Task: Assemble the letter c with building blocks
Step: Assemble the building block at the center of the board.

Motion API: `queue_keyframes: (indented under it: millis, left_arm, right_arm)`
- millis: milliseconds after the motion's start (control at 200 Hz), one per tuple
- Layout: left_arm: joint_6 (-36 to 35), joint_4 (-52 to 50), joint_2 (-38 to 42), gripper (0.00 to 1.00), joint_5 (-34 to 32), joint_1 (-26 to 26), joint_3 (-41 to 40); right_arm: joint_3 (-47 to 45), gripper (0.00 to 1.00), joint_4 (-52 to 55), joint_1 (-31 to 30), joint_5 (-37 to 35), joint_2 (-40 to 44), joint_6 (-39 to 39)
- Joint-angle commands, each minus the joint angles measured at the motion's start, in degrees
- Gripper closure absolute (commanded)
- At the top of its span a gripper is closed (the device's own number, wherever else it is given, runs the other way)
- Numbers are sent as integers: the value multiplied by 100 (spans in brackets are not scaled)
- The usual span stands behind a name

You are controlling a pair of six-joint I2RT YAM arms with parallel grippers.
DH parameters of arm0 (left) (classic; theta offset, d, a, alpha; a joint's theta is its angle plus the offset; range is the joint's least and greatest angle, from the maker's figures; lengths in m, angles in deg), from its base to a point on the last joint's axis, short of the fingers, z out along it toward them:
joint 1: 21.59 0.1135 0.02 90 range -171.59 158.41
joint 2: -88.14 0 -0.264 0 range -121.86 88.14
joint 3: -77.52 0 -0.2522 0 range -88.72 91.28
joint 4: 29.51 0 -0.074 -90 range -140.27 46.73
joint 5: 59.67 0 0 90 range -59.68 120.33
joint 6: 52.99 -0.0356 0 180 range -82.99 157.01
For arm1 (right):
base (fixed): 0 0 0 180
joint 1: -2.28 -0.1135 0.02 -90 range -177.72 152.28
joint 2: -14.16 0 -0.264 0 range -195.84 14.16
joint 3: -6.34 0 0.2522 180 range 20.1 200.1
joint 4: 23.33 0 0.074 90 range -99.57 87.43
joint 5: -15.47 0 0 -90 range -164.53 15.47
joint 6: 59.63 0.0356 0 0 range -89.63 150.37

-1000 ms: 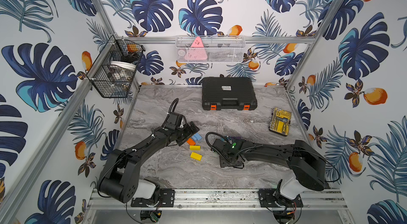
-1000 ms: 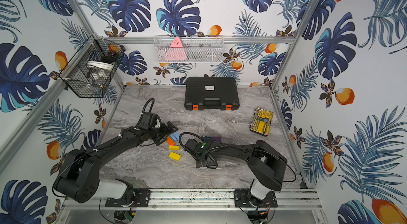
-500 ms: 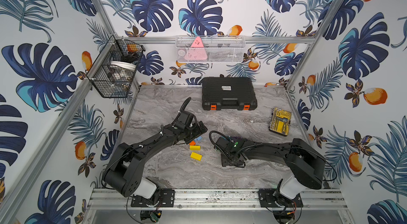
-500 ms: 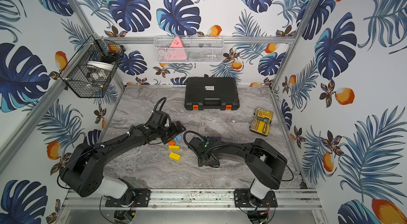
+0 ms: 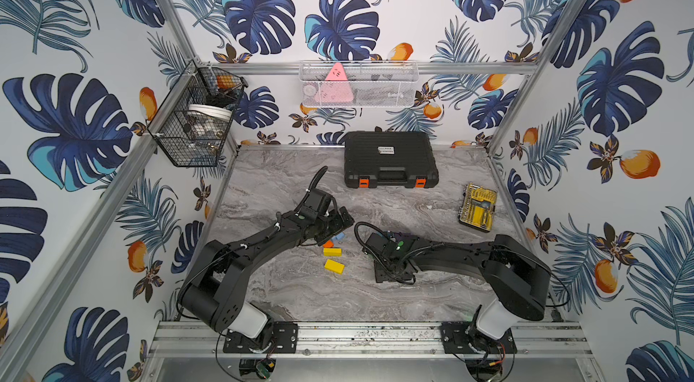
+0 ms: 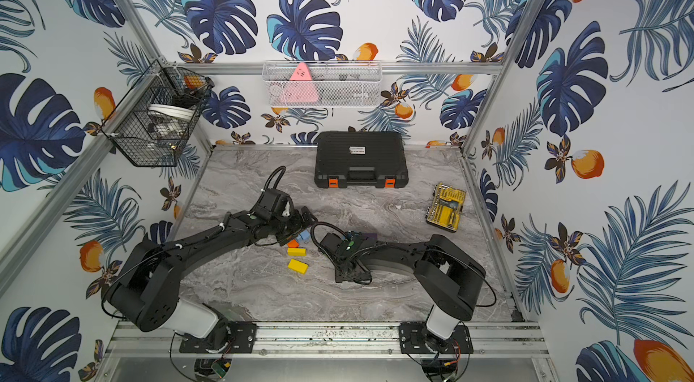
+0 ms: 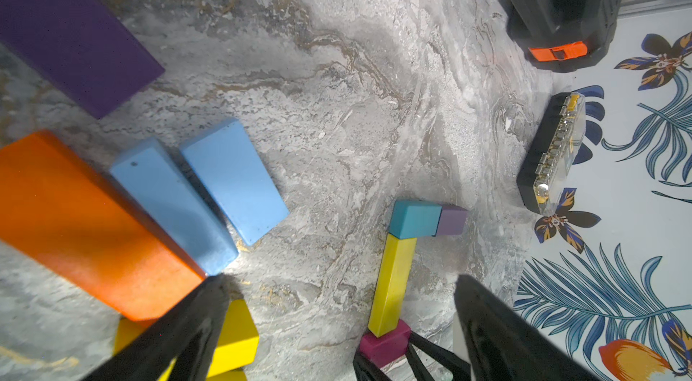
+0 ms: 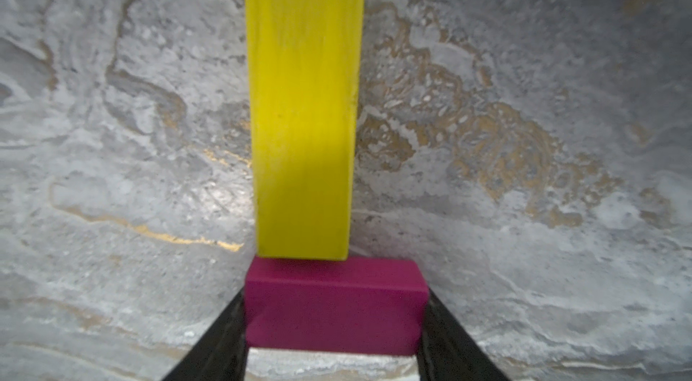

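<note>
My right gripper (image 8: 335, 300) is shut on a magenta block (image 8: 337, 304), which butts against the end of a long yellow block (image 8: 303, 98) lying flat on the marble table. At the yellow block's far end sit a teal block (image 7: 415, 219) and a pale purple block (image 7: 451, 220). My left gripper (image 7: 339, 281) is open and holds nothing; it hangs just over loose blocks: a long orange one (image 7: 90, 225), two light blue ones (image 7: 236, 180), a dark purple one (image 7: 71, 27) and a short yellow one (image 7: 232, 338). In both top views the right arm hides most of the joined blocks.
A black tool case (image 5: 390, 158) lies at the back of the table. The yellow-and-black drill-bit case (image 5: 477, 207) lies at the right. Two short yellow blocks (image 5: 334, 266) lie between the arms. Wire baskets (image 5: 195, 117) hang on the walls.
My left arm has reached further right, and its open gripper now hangs over the orange and light blue blocks. The right arm has barely moved and keeps its hold.
</note>
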Motion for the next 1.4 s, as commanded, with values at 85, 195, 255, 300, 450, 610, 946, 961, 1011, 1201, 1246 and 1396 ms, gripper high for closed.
queue_keyframes:
  millis: [85,195,255,300,450,610,946,961,1011,1201,1246,1396]
  left_arm:
    - [24,107,-34,1,4,-7,56]
    - [24,100,-56,1,4,-3,73]
    - [16,98,-60,1,4,-8,83]
    - [15,98,-65,1,4,-12,92]
    - [15,96,-92,1,4,-3,102]
    - [33,133,-95,1,4,-8,89]
    - [-14,86,-95,1,-1,-10,124]
    - [-24,75,-91,1,8,-14,131]
    - [-57,18,-70,1,13,-7,159]
    - [-381,-312,92,1,-17,167,345]
    - [-440,-362,156,1,42,296,333]
    - [-627,-502,399,1,333,1014,215]
  right_arm:
    - [-41,36,70,34,-141,-75,59]
    - [-82,36,73,60,-146,-41,68]
    - [-96,36,66,74,-150,-38,68]
    - [-119,36,59,78,-147,-34,72]
    - [-161,36,53,95,-140,-6,69]
    - [-192,35,28,101,-116,-5,74]
    - [-166,11,43,90,-47,118,16]
    - [-166,10,50,95,-38,143,21]
    - [-158,9,73,96,-21,250,8]
    - [-7,9,125,62,174,583,-140]
    - [72,9,106,45,290,584,-231]
    - [615,9,114,-172,514,265,-523]
